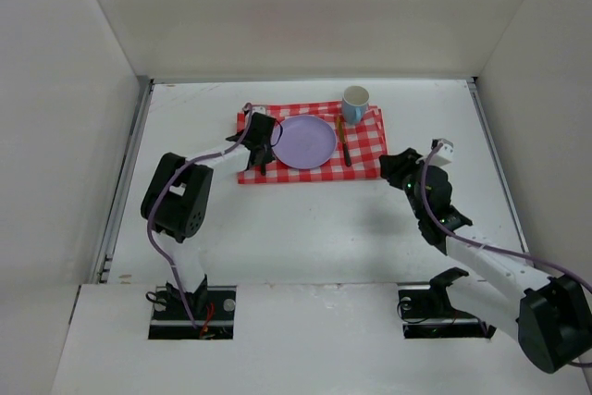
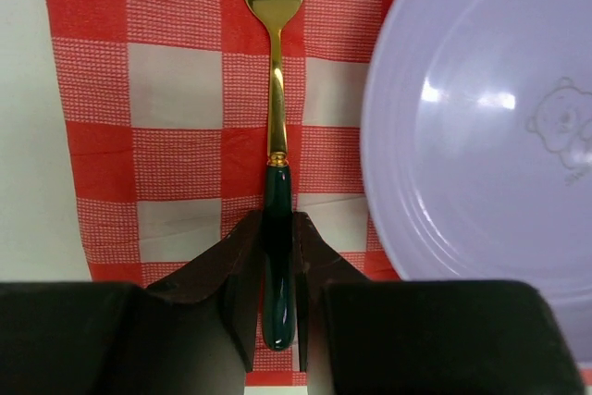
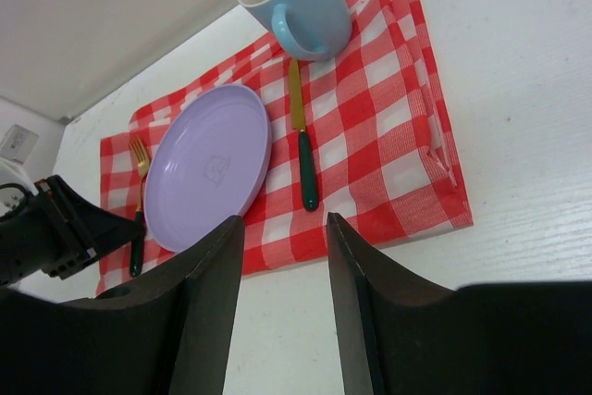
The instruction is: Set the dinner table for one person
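On the white dinner table [image 1: 305, 219] lies a red-and-white checked cloth [image 1: 365, 141]. A lilac plate [image 1: 303, 141] sits on its middle, a gold knife with a green handle [image 1: 343, 142] lies right of the plate, and a light blue cup [image 1: 355, 104] stands at the cloth's far right. Left of the plate [image 2: 481, 136] a gold fork [image 2: 276, 90] rests on the cloth [image 2: 176, 154], tines pointing away. My left gripper [image 2: 276, 228] is shut on the fork's green handle. Off the cloth's near right corner, my right gripper [image 3: 285, 228] hangs open over bare table, with nothing in it.
White walls close in the table at the back and both sides. Thin metal rails [image 1: 127, 173] run along the left and right edges. The right wrist view also takes in the cup [image 3: 296, 2], knife [image 3: 302, 145], plate [image 3: 208, 164] and fork [image 3: 139, 191].
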Robot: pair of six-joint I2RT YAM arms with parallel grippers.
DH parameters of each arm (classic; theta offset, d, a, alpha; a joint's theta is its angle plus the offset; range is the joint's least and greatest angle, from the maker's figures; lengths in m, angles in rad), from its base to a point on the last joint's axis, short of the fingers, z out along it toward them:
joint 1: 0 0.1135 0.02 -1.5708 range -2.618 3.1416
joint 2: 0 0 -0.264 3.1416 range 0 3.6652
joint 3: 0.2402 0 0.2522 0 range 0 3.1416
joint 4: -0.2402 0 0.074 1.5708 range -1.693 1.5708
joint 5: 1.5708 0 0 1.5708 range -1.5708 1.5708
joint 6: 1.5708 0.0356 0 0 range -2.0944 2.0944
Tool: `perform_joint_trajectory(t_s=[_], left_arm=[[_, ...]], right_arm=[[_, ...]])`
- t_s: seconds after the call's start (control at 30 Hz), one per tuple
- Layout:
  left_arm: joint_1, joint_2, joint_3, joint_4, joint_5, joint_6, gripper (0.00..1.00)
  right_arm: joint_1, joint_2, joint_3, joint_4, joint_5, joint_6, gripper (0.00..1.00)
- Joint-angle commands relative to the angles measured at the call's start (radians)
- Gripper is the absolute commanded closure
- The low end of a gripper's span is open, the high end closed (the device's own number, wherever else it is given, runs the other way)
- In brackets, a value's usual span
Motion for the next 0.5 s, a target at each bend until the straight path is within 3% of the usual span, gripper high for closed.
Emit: perform_joint_trajectory(t_s=[0.0, 0.07, 0.2, 0.33, 0.47], left_arm=[[0.011, 0.006, 0.033, 0.003, -0.008, 0.021, 0.94], [0.011, 0.016, 0.030, 0.011, -0.014, 0.016, 0.91], [-0.007, -0.016, -0.007, 0.039, -0.040, 0.012, 0.74], [-0.043, -0.157, -0.066, 0.049, -0.098, -0.008, 0.60], [-0.073, -0.323, -0.132, 0.057, -0.170, -0.039, 0.55]], right_arm=[[0.005, 0.012, 0.032, 0.060, -0.007, -0.009, 0.53], [0.005, 0.014, 0.034, 0.060, -0.009, -0.009, 0.52], [0.005, 0.005, 0.031, 0.060, -0.009, -0.009, 0.43], [0.005, 0.003, 0.029, 0.060, -0.006, -0.009, 0.35], [0.007, 0.013, 0.032, 0.060, -0.009, -0.009, 0.31]])
